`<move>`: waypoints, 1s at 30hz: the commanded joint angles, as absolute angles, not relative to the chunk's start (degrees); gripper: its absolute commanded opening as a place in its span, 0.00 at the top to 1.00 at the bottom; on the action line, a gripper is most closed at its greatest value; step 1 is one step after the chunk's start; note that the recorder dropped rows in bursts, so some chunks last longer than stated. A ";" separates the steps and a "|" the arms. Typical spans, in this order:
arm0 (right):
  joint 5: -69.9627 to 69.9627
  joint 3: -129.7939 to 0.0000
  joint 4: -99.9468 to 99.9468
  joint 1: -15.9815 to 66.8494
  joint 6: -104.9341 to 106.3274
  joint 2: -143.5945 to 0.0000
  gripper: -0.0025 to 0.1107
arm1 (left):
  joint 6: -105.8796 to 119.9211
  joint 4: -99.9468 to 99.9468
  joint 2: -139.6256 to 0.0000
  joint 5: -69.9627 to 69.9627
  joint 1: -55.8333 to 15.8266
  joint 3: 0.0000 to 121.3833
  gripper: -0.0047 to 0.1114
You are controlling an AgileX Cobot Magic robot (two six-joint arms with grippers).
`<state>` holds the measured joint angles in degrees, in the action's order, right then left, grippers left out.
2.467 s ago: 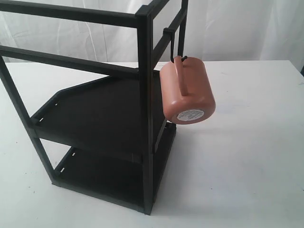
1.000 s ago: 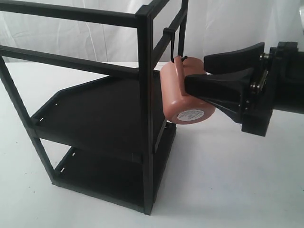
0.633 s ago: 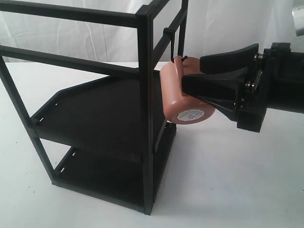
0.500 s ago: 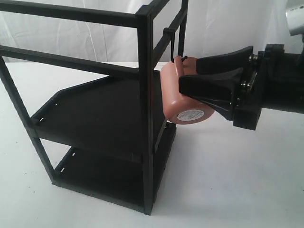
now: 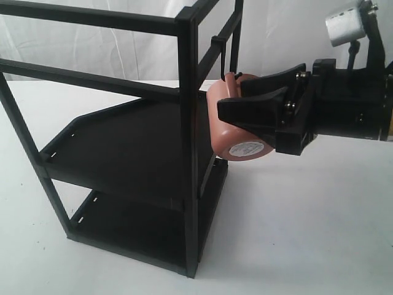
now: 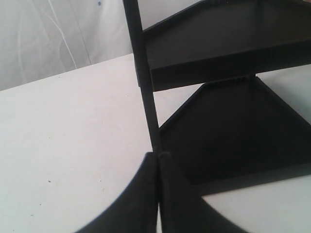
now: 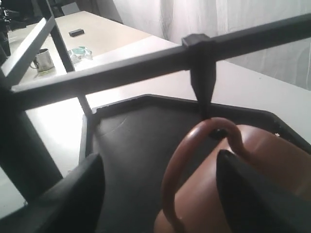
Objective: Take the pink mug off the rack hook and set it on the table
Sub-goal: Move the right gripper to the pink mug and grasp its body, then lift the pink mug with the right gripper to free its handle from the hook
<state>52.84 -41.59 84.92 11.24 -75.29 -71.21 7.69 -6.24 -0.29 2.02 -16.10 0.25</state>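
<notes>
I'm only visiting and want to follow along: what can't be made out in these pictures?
- Exterior view: the right gripper covers much of the pink mug.
- Exterior view: the sticker has print too small to read.
- Right wrist view: the rack hook has its tip behind the mug, which the edge cuts off.
- Left wrist view: the left gripper is cut off by the edge.

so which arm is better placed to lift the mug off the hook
Right. The right gripper is open, with a finger on either side of the pink mug's handle, which hangs on the rack hook. The left gripper is shut, low beside a rack post, with no mug in its view.
</notes>
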 commanded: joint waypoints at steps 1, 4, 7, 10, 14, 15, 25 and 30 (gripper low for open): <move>52.67 -42.77 84.65 12.69 -74.74 -72.14 0.44 | 7.71 -6.77 0.00 1.67 -16.03 0.00 0.96; 52.53 -43.00 84.42 13.66 -74.74 -72.71 0.44 | 7.71 -6.77 0.00 1.67 -16.03 0.00 0.96; 52.53 -43.38 85.08 14.42 -74.74 -73.45 0.44 | 7.71 -6.77 0.00 1.67 -16.03 0.00 0.96; 52.22 -43.38 85.08 15.08 -74.74 -74.04 0.44 | 7.71 -6.77 0.00 1.67 -16.03 0.00 0.96; 51.26 -43.38 84.97 15.55 -74.74 -74.43 0.45 | 7.71 -6.77 0.00 1.67 -16.03 0.00 0.96; 50.99 -43.38 84.59 15.55 -74.74 -74.43 0.46 | 7.71 -6.77 0.00 1.67 -16.03 0.00 0.96; 49.19 -43.38 84.24 15.55 -74.59 -74.43 0.71 | 7.71 -6.77 0.00 1.67 -16.03 0.00 0.96; 48.97 -43.38 83.65 15.55 -73.35 -74.43 0.88 | 7.71 -6.77 0.00 1.78 -16.03 0.00 0.96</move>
<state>48.65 -43.24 84.57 15.41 -75.17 -74.25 7.69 -6.24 -0.29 2.02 -16.10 0.25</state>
